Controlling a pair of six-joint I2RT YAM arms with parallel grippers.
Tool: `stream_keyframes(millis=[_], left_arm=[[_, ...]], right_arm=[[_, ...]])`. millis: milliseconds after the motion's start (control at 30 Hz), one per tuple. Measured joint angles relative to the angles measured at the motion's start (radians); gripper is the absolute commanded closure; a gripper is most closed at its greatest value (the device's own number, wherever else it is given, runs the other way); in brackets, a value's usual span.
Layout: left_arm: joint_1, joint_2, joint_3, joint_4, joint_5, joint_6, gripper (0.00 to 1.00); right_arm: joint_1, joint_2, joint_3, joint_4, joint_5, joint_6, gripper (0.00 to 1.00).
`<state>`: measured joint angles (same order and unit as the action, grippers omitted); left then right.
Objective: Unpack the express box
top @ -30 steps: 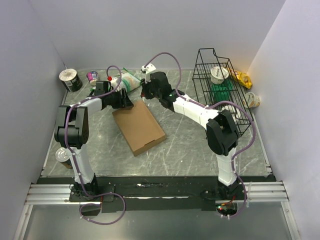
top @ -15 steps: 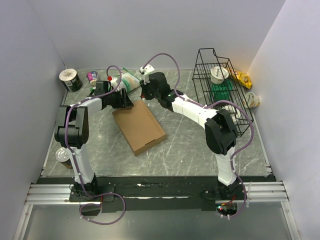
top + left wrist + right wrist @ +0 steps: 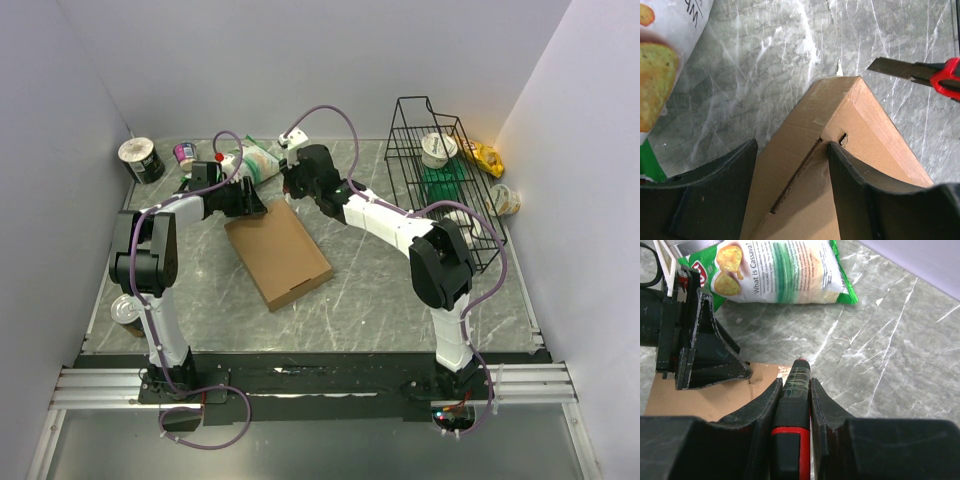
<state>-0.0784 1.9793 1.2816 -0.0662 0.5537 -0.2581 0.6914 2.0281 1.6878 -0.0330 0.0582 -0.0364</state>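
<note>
The express box (image 3: 278, 252) is a flat brown cardboard mailer lying closed in the middle of the marble table. My left gripper (image 3: 252, 203) is open at its far-left corner. In the left wrist view the black fingers (image 3: 855, 190) straddle that box corner (image 3: 860, 125), where the side flap seam shows a small tear. My right gripper (image 3: 290, 185) is shut on a red-and-black utility knife (image 3: 796, 390). The knife's blade (image 3: 900, 70) hovers just beyond the box's far corner, pointing toward the left gripper (image 3: 705, 350).
A green-and-white snack bag (image 3: 255, 160) lies just behind the box. A black wire basket (image 3: 412, 100) with a cup and green items stands at the right. A can (image 3: 140, 160) and a small cup (image 3: 185, 153) sit far left, and another can (image 3: 127, 310) near left.
</note>
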Motion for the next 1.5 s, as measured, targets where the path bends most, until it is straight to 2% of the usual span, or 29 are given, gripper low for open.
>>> stream_keyframes(millis=[1500], left_arm=[[0.001,0.011,0.011,-0.006,0.005,-0.013,0.36]], right_arm=[[0.0,0.004,0.0,0.0,-0.018,-0.009,1.0]])
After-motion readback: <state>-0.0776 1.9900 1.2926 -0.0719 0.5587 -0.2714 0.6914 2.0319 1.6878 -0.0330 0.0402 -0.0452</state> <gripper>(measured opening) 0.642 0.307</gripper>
